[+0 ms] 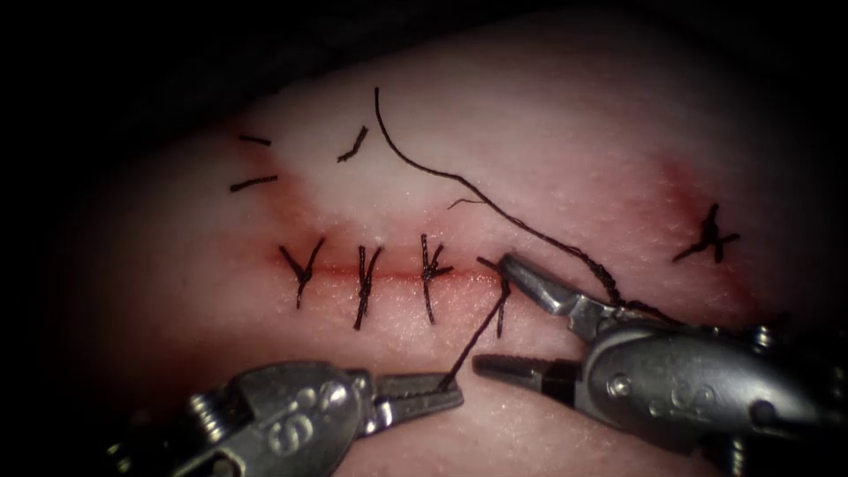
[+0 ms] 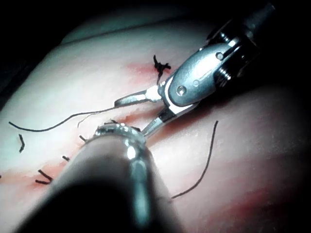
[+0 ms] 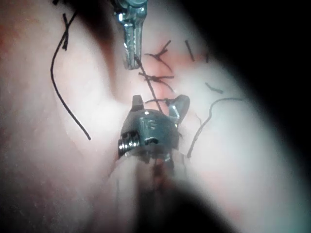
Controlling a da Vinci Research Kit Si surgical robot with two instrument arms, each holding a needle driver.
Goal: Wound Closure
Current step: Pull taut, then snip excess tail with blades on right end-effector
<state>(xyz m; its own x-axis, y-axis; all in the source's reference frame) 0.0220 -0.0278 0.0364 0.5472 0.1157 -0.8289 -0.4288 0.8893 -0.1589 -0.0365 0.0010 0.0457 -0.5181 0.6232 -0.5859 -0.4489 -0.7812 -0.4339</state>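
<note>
The left hand (image 1: 442,387) is clamped on the thread (image 1: 477,331) rising to the fourth stitch (image 1: 501,291); the right hand (image 1: 503,314) gapes wide around it, holding nothing — cutting well means leaving a tail, clear of the knot.

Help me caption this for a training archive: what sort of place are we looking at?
Probably a surgical suturing practice bench: pale pink tissue with a stitched red cut, the metal left tool shut on dark thread, and the metal right tool, jaws open around that strand.
</note>
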